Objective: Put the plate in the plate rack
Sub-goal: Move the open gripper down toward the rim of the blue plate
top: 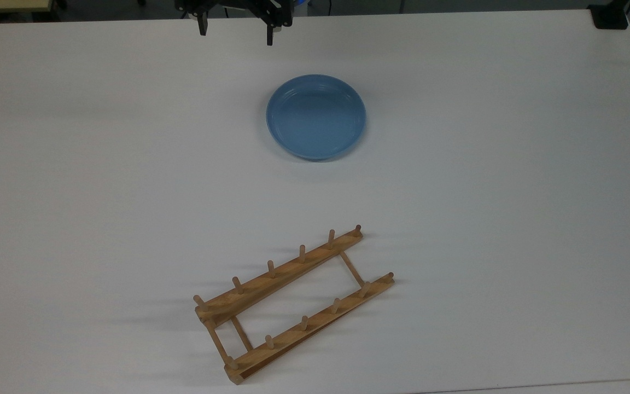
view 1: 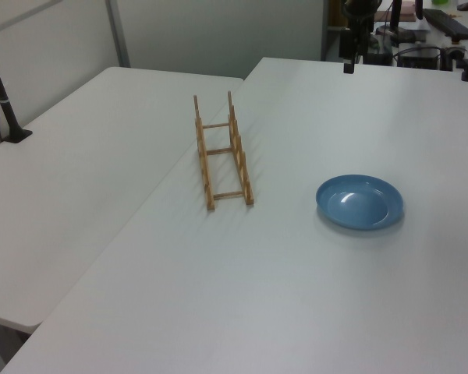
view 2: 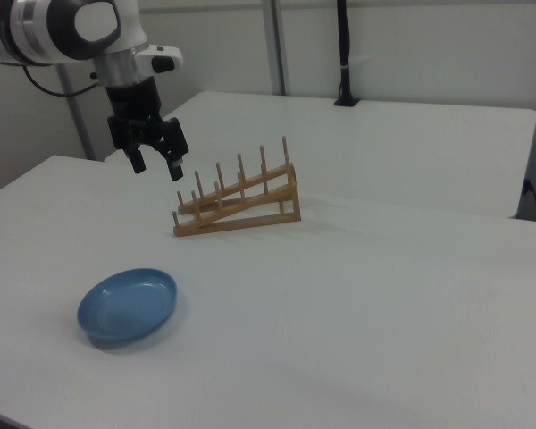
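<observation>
Light-blue and empty, the plate (top: 316, 117) lies flat on the white bench (top: 512, 191), below the pincer (top: 235, 33) and toward the top view's right. Up in the air, the pincer hangs with its two fingers spread wide, gripping nothing. Beyond the plate from the pincer, well apart, the wooden plate rack (top: 293, 303) stands with pegs upright.

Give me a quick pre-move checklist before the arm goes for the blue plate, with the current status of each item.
1. Gripper open and empty: ok.
2. Plate lying flat on the table, nothing on it: ok.
3. Gripper over the plate: not ok; in the top view it hangs beyond the plate's far edge.
4. Plate rack standing with pegs up, slots free: ok.
5. Table between plate and rack free of obstacles: ok.
</observation>
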{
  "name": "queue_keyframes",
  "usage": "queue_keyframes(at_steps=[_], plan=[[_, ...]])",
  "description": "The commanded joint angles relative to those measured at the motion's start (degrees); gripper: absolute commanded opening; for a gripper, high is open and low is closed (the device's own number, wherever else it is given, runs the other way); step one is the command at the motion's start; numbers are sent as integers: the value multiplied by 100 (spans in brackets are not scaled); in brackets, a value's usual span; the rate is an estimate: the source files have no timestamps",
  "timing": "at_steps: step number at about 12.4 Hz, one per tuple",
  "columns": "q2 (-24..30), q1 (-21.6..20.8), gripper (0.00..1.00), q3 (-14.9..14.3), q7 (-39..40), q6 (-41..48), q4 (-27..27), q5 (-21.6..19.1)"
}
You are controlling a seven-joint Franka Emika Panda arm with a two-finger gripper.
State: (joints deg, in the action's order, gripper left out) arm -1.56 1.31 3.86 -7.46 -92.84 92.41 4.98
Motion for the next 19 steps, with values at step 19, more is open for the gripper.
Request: queue_keyframes(at_steps=[19], plan=[[-1336, -404, 66, 97, 2680, -1419, 1604, 776]])
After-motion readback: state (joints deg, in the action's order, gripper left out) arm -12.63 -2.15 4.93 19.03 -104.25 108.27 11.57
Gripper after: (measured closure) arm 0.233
